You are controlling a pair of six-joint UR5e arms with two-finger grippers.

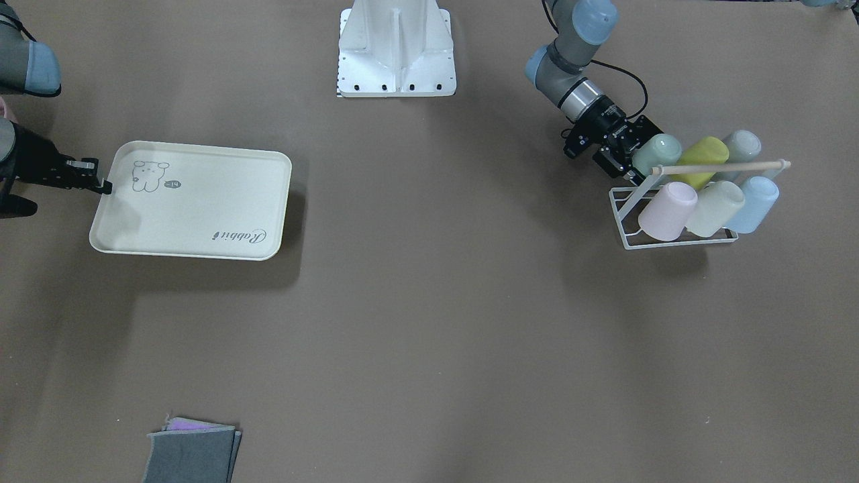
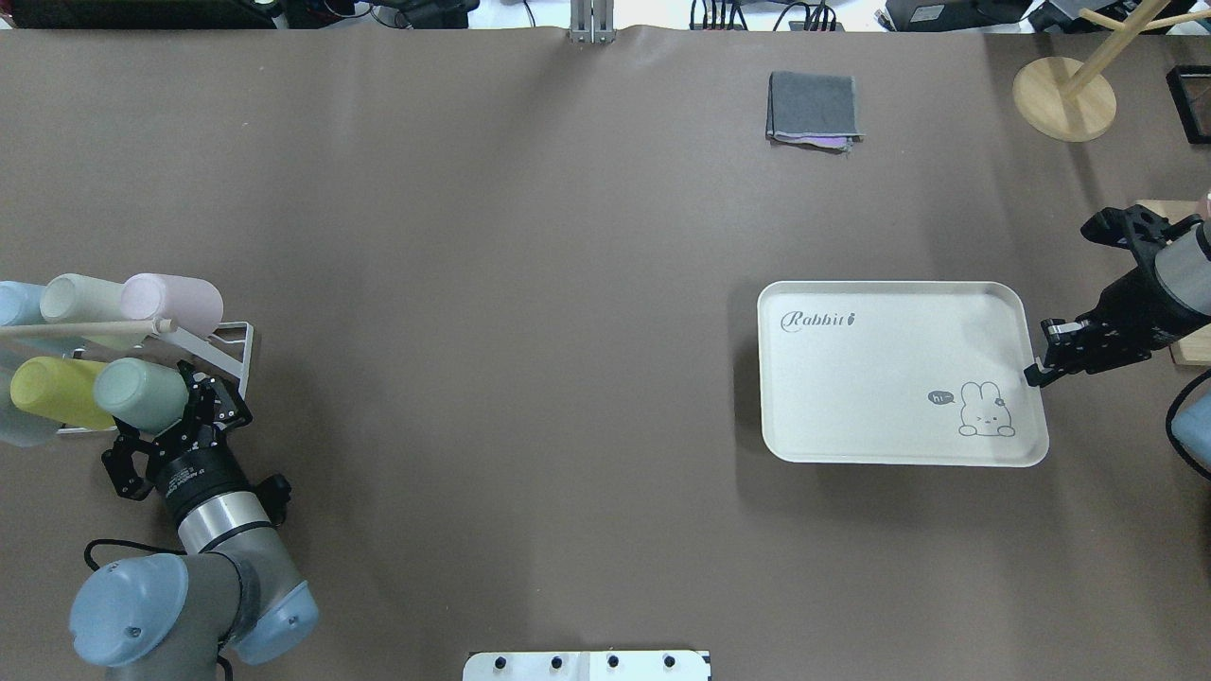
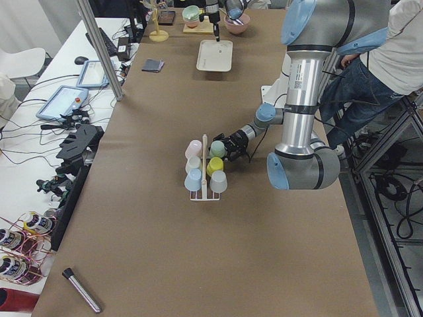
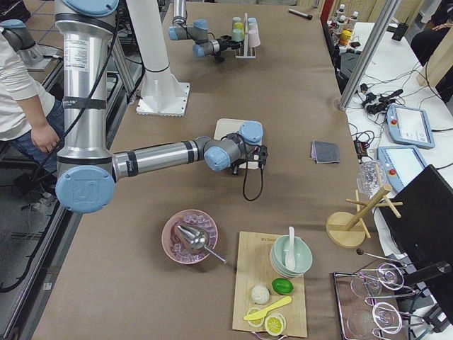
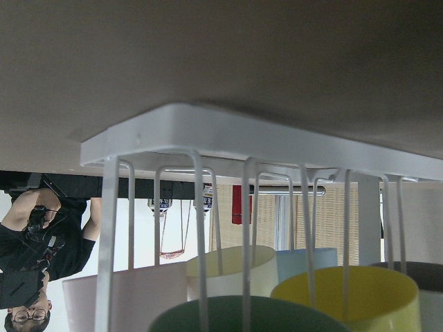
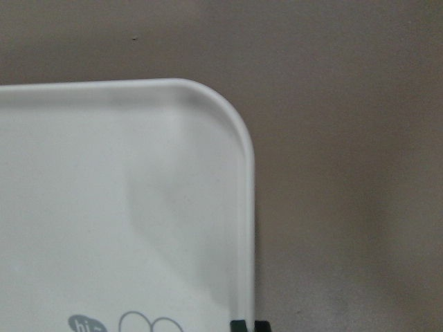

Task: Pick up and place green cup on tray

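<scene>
The green cup hangs upside down in the white wire rack, next to a yellow cup. My left gripper is open, with its fingers spread around the cup's side; it also shows in the front view. The cup's rim fills the bottom of the left wrist view. The cream tray is held level above the table's right. My right gripper is shut on the tray's right rim, near the bear drawing.
The rack also holds pink, cream and blue cups under a wooden rod. A folded grey cloth lies at the far side. A wooden stand is at the far right. The robot base is mid-table.
</scene>
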